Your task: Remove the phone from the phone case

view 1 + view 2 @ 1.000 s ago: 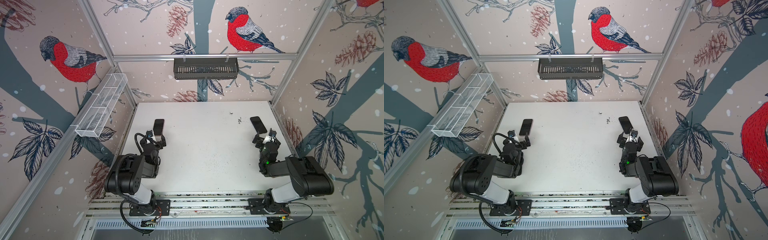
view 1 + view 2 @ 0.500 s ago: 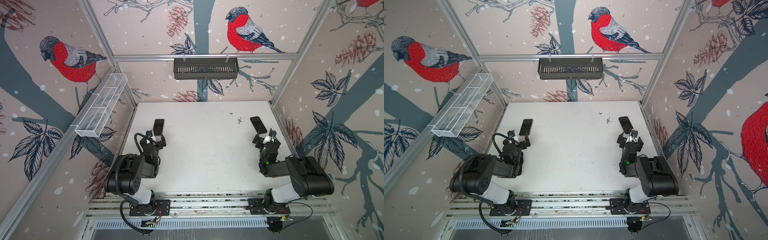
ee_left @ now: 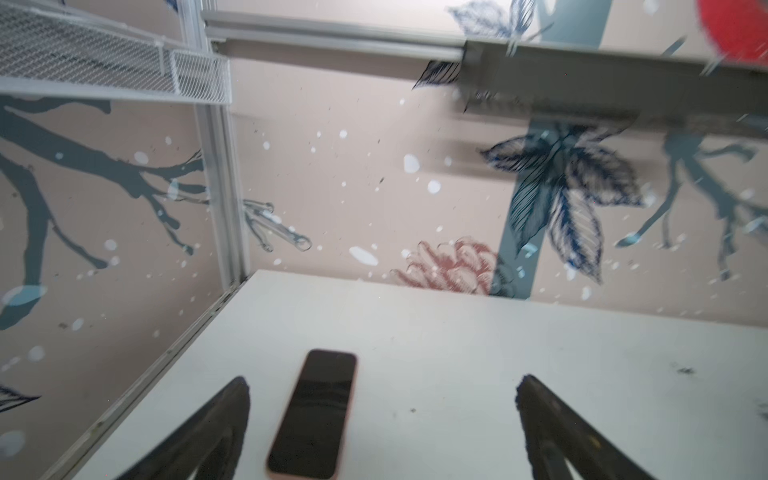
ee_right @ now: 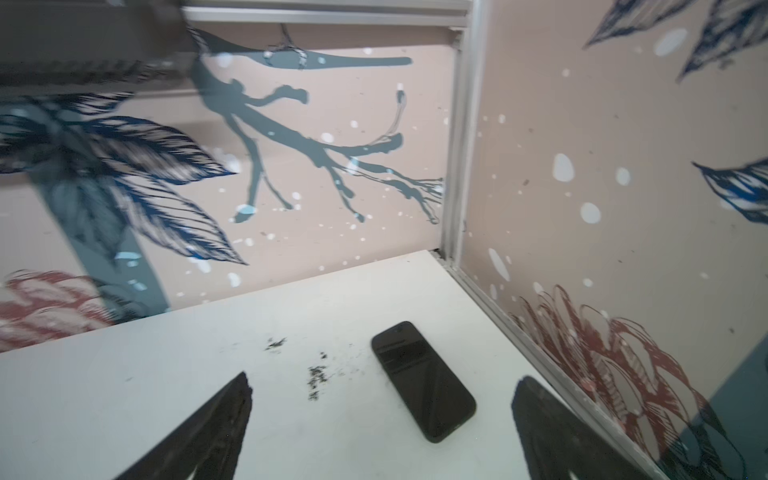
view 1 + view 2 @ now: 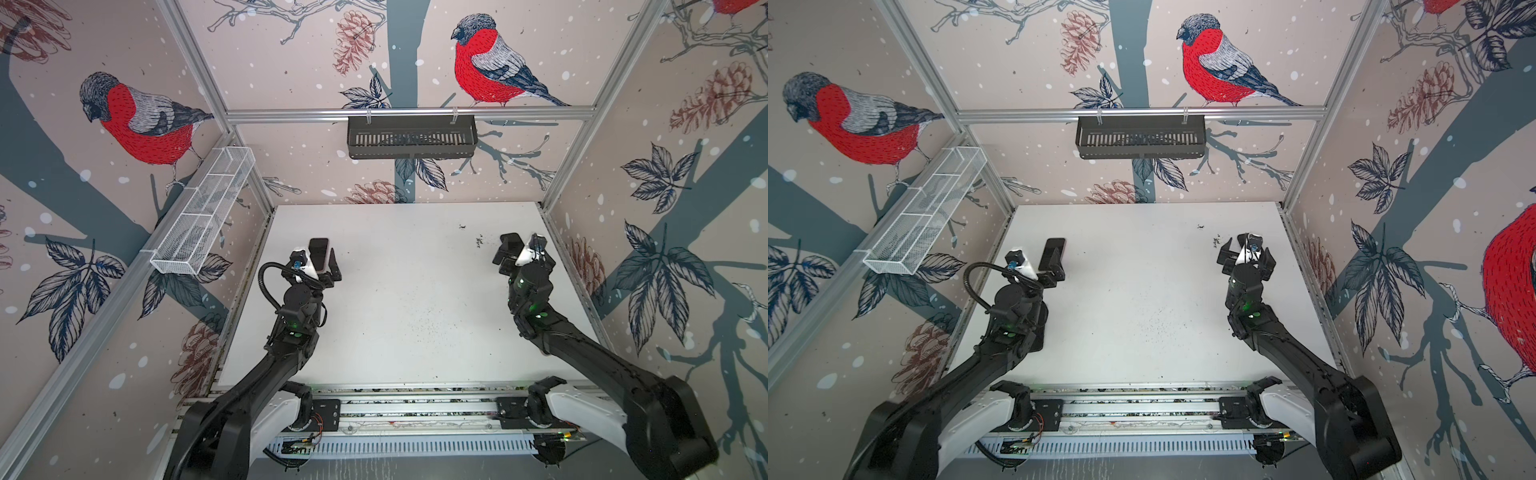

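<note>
Left fingers [image 3: 216, 432] are standing wide apart, gripping nothing, hovering over the left side of the white desk [image 5: 407, 291]. A pink-edged phone [image 3: 316, 411] is lying flat, dark screen up, in the gap between them, closer to one finger, and no contact is showing. In both top views the same phone [image 5: 319, 251] [image 5: 1052, 253] is sitting near the desk's left edge with the left arm's tip partly over it. Cannot tell whether the pink edge is a case or the phone's own body.

Right fingers [image 4: 216, 428] are also spread wide and holding nothing. A black phone [image 4: 424, 380] is lying flat between them, angled, closer to one finger and near the desk's right wall, not being touched. In the top views the right arm's tip is covering most of it. Dark specks [image 4: 318, 376] are lying on the desk just beside the black phone. The upper parts of both wrist views are blurring.
</note>
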